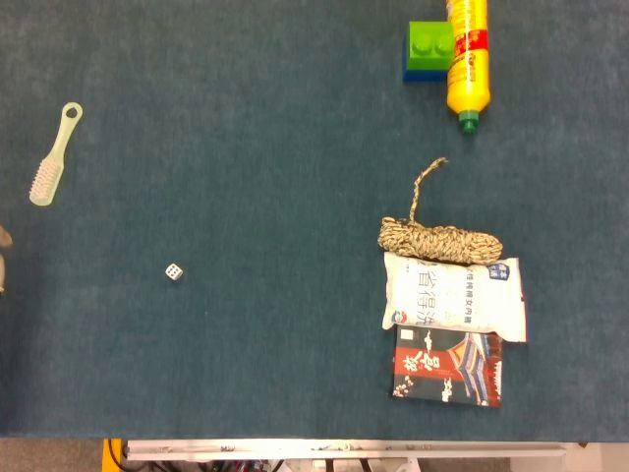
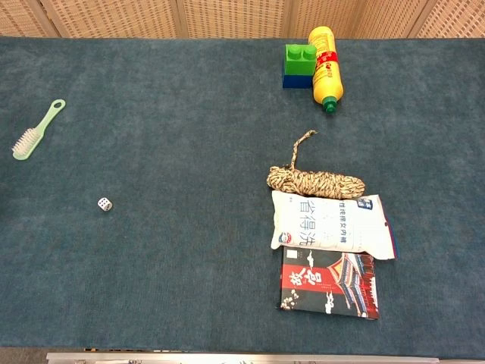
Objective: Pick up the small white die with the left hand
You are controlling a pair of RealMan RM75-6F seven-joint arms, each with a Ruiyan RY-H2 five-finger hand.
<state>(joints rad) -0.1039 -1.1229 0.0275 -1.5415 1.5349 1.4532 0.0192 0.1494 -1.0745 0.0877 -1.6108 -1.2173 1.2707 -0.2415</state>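
Die (image 1: 174,271): sitting alone on the surface (image 1: 256,177).
Left hand (image 1: 3,258): peeking in, grip unreadable.
Approach: descending squarely, pinching gently.

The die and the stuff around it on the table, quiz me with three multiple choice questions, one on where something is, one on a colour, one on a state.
1. What lies nearest the die?
A. brush
B. rope
C. bottle

2. What colour is the block beside the yellow bottle?
A. red on white
B. green on blue
C. black

3. How does the bottle stand?
A. upright
B. lying on its side
C. inside a bag

Answers:
1 A, the brush lies on the die's side of the table, the rope far across.
2 B, green top over blue.
3 B, it lies flat, its green cap pointing toward the rope.
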